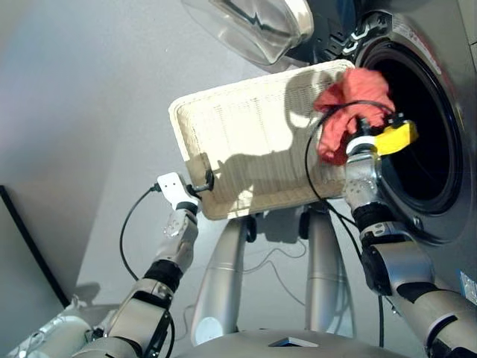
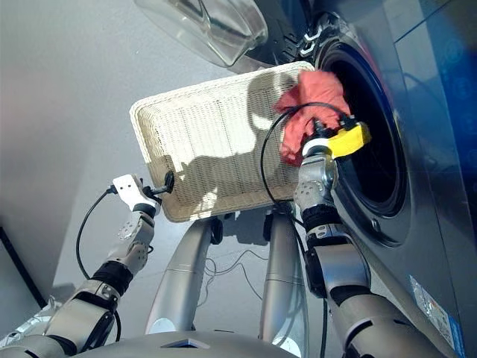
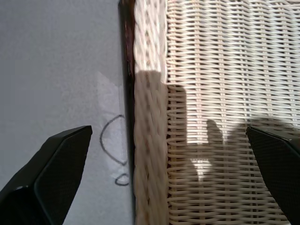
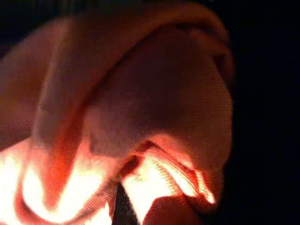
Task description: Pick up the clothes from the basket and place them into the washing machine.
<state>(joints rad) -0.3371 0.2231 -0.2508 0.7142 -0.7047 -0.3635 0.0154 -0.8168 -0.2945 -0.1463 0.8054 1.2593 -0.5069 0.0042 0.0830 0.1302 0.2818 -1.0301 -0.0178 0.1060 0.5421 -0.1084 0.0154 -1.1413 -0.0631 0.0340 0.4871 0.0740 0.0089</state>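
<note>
Right gripper: jaws pinching the coral red garment, held at the drum mouth of the washing machine.
Left gripper: jaws spread, straddling the near rim of the basket.
Glass door: swung open beyond the basket.

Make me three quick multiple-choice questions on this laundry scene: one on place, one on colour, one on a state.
1. Where is the coral red garment?
A. lying on the floor
B. held up at the drum mouth of the dark grey washing machine
C. spread across the basket's middle

2. What colour is the woven tray basket?
A. cream-white
B. green
C. black

3. How is the left gripper?
A. shut on cloth
B. open
C. out of sight

Answers: 1 B, it hangs from the right gripper there; 2 A, pale weave; 3 B, fingers spread wide apart.
</note>
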